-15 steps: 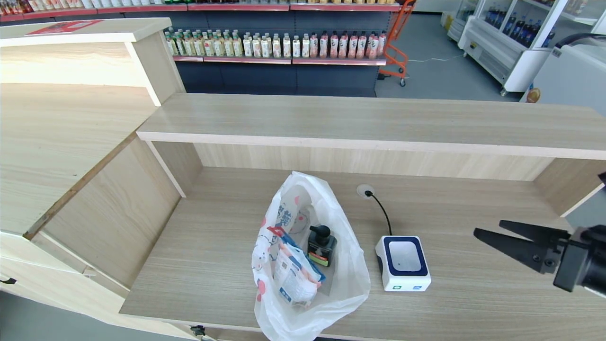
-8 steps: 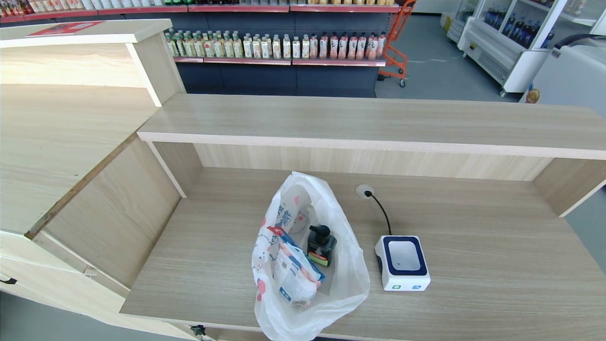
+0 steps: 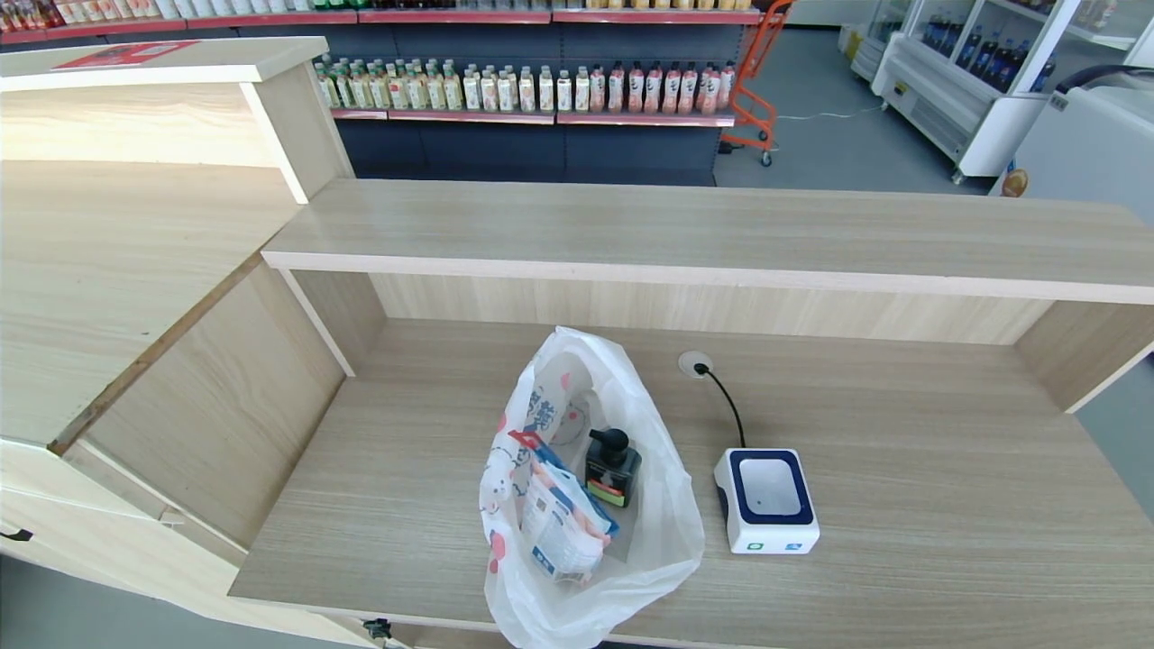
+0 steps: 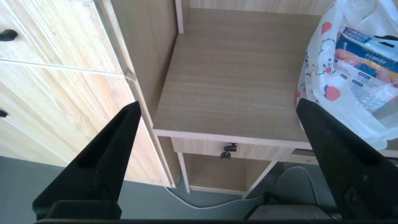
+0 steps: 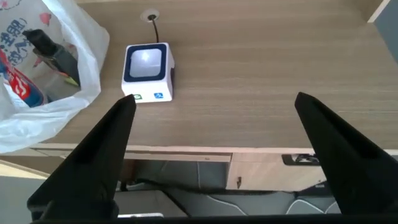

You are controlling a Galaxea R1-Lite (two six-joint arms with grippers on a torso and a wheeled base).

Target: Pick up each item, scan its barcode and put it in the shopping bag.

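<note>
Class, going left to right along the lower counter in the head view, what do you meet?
Shopping bag, with a blue-and-white packet and then a dark pump bottle inside it → barcode scanner.

The left end effector (image 4: 217, 104) has two matte black fingers (image 4: 99, 168), flat-faced wedges that broaden from narrow tips toward the wrist. The right end effector (image 5: 214, 98) looks alike: plain black tapered fingers (image 5: 339, 155) with smooth, angular faces.
</note>
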